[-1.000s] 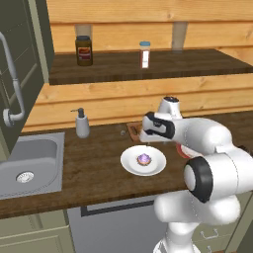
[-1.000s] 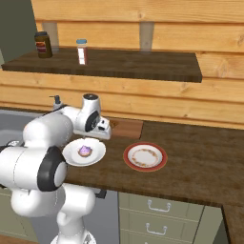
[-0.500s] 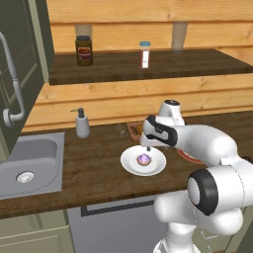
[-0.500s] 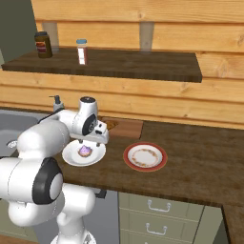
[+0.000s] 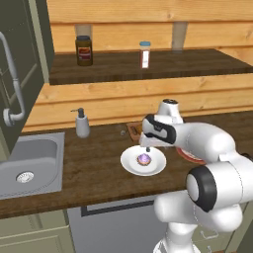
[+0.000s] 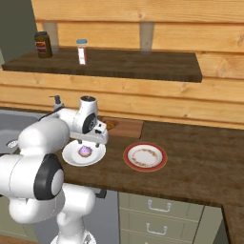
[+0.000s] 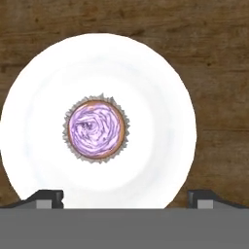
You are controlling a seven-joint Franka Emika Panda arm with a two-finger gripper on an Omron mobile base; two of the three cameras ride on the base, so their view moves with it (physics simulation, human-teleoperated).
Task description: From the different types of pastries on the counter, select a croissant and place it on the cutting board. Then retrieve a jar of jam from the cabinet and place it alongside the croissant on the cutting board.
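Croissant and cutting board (image 6: pixel 127 127) sit behind the arm's hand, the board lying flat on the counter (image 5: pixel 94 168) against the wooden wall, with only a golden-brown bit showing at its left end (image 6: pixel 110 125) that I cannot make out clearly. Right in front of them the gripper (image 7: pixel 124 197) hangs over a white plate (image 7: pixel 160 121), its jaws spread wide and empty, one dark tip at each side of the plate's near rim in the hand view. A purple-frosted cupcake (image 7: pixel 95 128) stands upright in the middle of that plate, directly under the hand and not touched by the fingers. In the base views the gripper (image 5: pixel 147 148) points down just above the cupcake (image 5: pixel 144 158). To the robot's right of the white plate, near it but apart, lies a round red-rimmed plate (image 6: pixel 145 157). To the left a soap dispenser (image 5: pixel 82 123) stands beside the sink (image 5: pixel 29 165). On the open wooden shelf (image 6: pixel 143 66) above stand a dark jar with a yellow-red label (image 5: pixel 84 50) and a clear blue-capped shaker (image 5: pixel 144 54), well apart from each other.
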